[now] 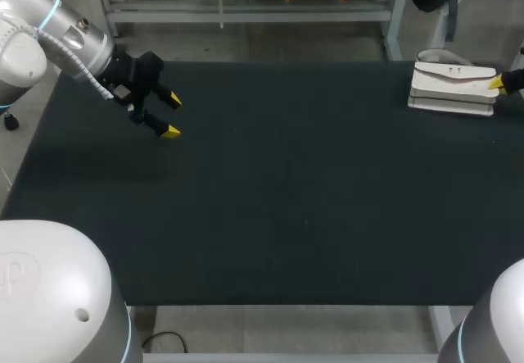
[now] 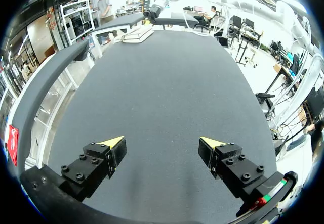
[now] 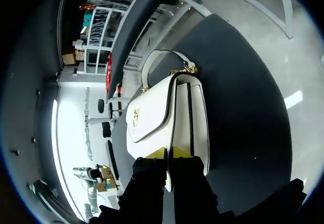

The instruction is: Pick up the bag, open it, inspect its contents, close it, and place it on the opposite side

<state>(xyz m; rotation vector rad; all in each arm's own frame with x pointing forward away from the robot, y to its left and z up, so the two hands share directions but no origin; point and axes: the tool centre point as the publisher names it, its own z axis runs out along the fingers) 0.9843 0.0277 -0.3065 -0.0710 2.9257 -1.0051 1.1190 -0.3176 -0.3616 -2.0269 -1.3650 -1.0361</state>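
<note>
Even overhead light; the dark table (image 1: pixel 286 215) reads dim and matte. A faint, soft shadow lies beneath the left gripper (image 1: pixel 173 115). The white bag (image 1: pixel 453 88) shows bright.

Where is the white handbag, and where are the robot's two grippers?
white handbag (image 1: pixel 450 84): head view, on its top flap.
left gripper (image 1: pixel 173 115): head view, midway between its open yellow tips.
right gripper (image 3: pixel 168 154): right wrist view, between its yellow tips at the handbag's end.

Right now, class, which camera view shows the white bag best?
The right wrist view: the white bag sits close and whole in the middle of the picture. In the head view the white bag is small, at the far right corner of the table. In the left wrist view it is tiny, at the table's far end.
</note>
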